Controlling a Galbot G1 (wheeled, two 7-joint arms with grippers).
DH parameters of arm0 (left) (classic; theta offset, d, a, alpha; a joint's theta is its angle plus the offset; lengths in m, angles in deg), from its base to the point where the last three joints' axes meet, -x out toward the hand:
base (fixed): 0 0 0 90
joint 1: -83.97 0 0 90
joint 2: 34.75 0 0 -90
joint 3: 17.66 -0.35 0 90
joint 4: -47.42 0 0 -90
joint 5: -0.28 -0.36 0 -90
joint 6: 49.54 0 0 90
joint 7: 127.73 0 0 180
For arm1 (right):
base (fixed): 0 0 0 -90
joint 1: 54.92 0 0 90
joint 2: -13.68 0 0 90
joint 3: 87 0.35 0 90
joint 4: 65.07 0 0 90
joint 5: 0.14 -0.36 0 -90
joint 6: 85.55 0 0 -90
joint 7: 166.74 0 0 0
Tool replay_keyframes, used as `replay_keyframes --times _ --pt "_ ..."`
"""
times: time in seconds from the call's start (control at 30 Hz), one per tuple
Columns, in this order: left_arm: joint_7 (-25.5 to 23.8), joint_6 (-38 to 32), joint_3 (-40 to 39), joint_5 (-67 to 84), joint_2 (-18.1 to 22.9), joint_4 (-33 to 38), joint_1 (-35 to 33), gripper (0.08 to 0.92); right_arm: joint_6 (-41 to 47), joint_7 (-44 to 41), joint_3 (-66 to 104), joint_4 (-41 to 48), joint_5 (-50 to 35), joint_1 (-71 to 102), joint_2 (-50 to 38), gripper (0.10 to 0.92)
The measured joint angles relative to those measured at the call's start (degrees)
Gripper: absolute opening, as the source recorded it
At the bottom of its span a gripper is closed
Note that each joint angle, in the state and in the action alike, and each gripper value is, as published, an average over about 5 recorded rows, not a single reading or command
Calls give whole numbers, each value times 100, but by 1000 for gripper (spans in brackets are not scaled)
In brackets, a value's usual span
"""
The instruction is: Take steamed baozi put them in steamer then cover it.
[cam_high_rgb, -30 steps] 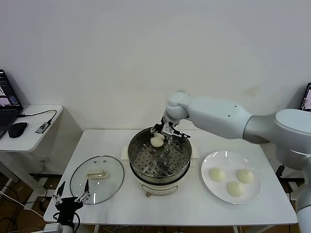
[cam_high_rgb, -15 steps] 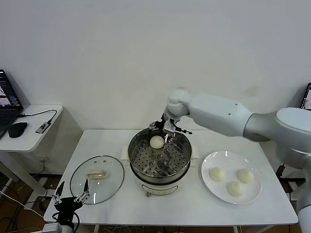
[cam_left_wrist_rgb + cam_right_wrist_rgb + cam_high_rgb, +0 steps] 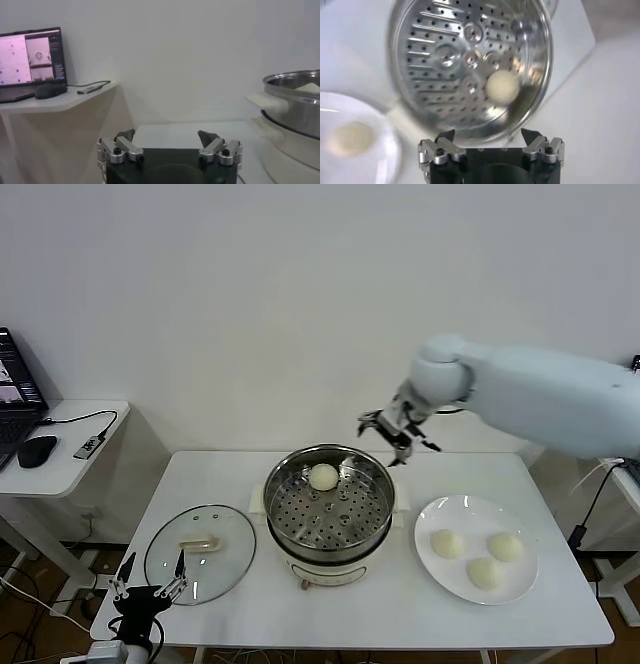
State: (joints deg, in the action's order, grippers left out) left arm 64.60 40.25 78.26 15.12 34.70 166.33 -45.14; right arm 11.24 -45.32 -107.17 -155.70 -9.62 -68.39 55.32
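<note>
One steamed baozi point(image 3: 323, 476) lies on the perforated tray at the back of the steamer point(image 3: 272, 496), and shows in the right wrist view as a baozi point(image 3: 502, 86) inside the steamer point(image 3: 445, 55). Three more baozi point(image 3: 446, 543) point(image 3: 505, 546) point(image 3: 484, 572) rest on a white plate point(image 3: 470, 514). My right gripper point(image 3: 397, 434) point(image 3: 490, 137) hovers open and empty above the steamer's back right rim. The cover point(image 3: 199, 552), a glass lid with a cream handle, lies flat left of the steamer. My left gripper point(image 3: 148, 592) point(image 3: 170, 140) waits open, low at the table's front left edge.
A side table point(image 3: 70, 454) to the far left carries a laptop point(image 3: 30, 55), a mouse point(image 3: 36, 450) and a cable. The white wall stands close behind the table. In the left wrist view the steamer point(image 3: 295, 100) shows off to one side.
My right gripper opened fully, left the baozi lying in the steamer, then rose and swung right, away from the pot. The left arm has not moved.
</note>
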Motion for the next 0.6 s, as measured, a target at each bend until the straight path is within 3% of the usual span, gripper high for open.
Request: replay_keyframes --times 0.3,0.6 --pt "-1 5 -44 -59 -40 -25 -8 823 488 -42 0 -491 150 284 -1125 823" --pt "-8 62 -28 -90 -10 -29 10 823 622 32 741 -426 624 1518 -1481 823"
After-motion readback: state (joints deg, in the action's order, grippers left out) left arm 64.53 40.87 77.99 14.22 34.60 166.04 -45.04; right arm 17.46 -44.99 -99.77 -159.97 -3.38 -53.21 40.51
